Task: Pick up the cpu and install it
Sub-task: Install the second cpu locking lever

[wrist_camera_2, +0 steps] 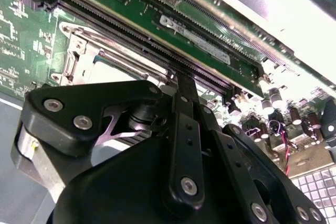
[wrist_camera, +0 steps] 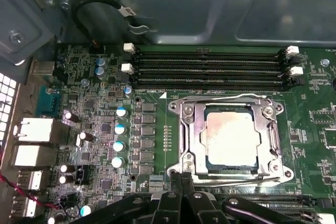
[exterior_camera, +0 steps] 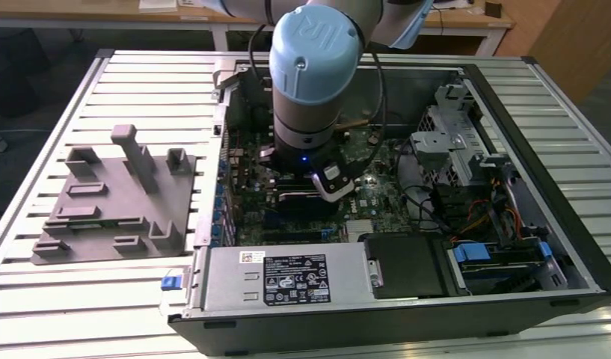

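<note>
The cpu [wrist_camera: 231,139], a pale silvery square chip, lies flat inside the metal socket frame [wrist_camera: 189,129] on the green motherboard [wrist_camera: 105,129]. Part of the cpu [wrist_camera_2: 113,70] also shows in the second wrist view, beyond the black gripper body. My gripper [wrist_camera: 184,177] hovers at the socket's edge, just beside the cpu, with its fingers shut together and nothing between them. In the exterior view the arm reaches down into the open computer case and the gripper [exterior_camera: 330,196] sits low over the board.
Several empty black memory slots [wrist_camera: 210,69] run alongside the socket. A grey fixture [exterior_camera: 116,202] stands on the slatted table at the exterior view's left. A power supply [exterior_camera: 285,277] and a drive cage [exterior_camera: 455,149] crowd the case around the arm.
</note>
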You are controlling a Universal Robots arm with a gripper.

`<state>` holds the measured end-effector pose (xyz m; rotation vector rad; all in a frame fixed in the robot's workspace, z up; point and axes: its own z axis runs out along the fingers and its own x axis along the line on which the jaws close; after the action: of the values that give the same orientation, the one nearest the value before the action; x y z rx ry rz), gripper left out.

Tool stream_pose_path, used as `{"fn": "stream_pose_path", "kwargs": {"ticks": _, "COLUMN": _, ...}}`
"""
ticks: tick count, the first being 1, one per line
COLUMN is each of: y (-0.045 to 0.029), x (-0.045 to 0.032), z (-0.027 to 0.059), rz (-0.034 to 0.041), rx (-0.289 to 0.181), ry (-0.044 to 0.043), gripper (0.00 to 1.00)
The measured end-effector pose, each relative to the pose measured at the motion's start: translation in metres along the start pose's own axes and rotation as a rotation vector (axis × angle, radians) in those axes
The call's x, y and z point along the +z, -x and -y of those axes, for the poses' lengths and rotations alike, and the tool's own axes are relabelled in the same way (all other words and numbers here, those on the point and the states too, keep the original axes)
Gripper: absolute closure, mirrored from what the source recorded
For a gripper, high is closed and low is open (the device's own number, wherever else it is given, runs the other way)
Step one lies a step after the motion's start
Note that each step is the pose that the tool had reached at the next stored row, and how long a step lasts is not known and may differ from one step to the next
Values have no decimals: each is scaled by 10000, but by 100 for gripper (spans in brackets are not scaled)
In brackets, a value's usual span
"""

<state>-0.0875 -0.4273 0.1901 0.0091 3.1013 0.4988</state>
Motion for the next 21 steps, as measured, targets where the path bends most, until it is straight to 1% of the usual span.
{"fn": "stream_pose_path", "kwargs": {"ticks": 8, "y": -26, "x": 20, "z": 7, "rz": -1, "rx": 0, "ry": 81, "gripper": 89}}
{"fn": "stream_pose_path", "kwargs": {"ticks": 16, "y": -36, "x": 46, "z": 9, "rz": 2, "rx": 1, "ry": 153, "gripper": 89}}
{"fn": "stream_pose_path", "kwargs": {"ticks": 21, "y": -42, "x": 49, "z": 8, "rz": 0, "rx": 1, "ry": 157, "gripper": 89}}
